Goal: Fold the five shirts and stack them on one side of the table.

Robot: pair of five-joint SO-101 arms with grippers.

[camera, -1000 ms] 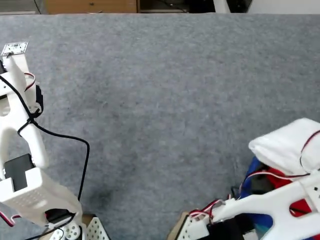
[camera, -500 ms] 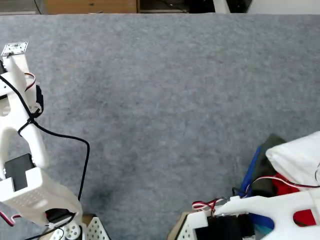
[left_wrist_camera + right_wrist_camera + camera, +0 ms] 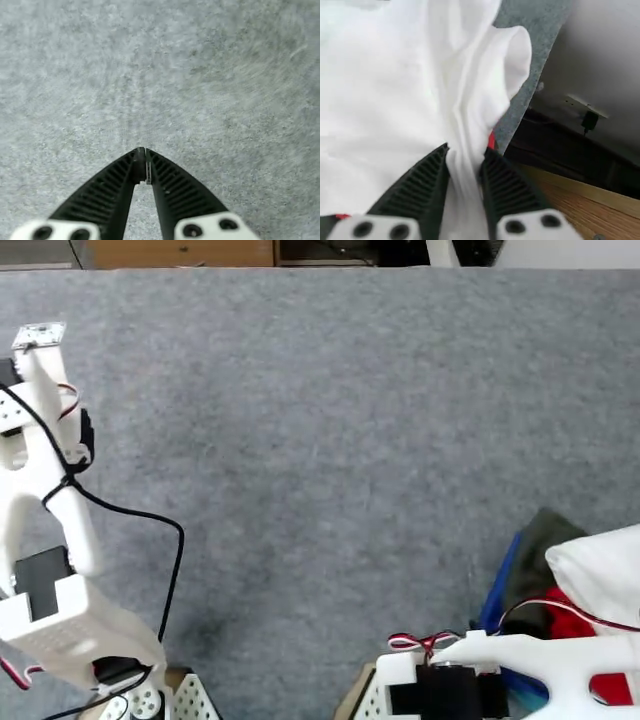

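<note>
A folded white shirt [image 3: 603, 572] lies on top of a pile at the table's right front corner, over a dark shirt [image 3: 538, 558], a red one [image 3: 568, 621] and a blue one [image 3: 497, 592]. In the right wrist view my right gripper [image 3: 465, 162] is shut on a fold of the white shirt [image 3: 395, 100]. My left arm [image 3: 45, 440] stands at the left edge of the table. Its gripper [image 3: 141, 165] is shut with nothing in it, just above the bare grey felt [image 3: 175, 75].
The grey felt table top [image 3: 330, 430] spreads wide between the two arms. A wooden cabinet [image 3: 180, 252] runs behind the far edge. Past the table's right edge, the right wrist view shows the edge of a piece of wooden furniture [image 3: 570, 200] and a wall socket [image 3: 585, 112].
The white shirt has slid to the right with the right arm, uncovering the dark shirt beneath it. The left arm has shifted slightly.
</note>
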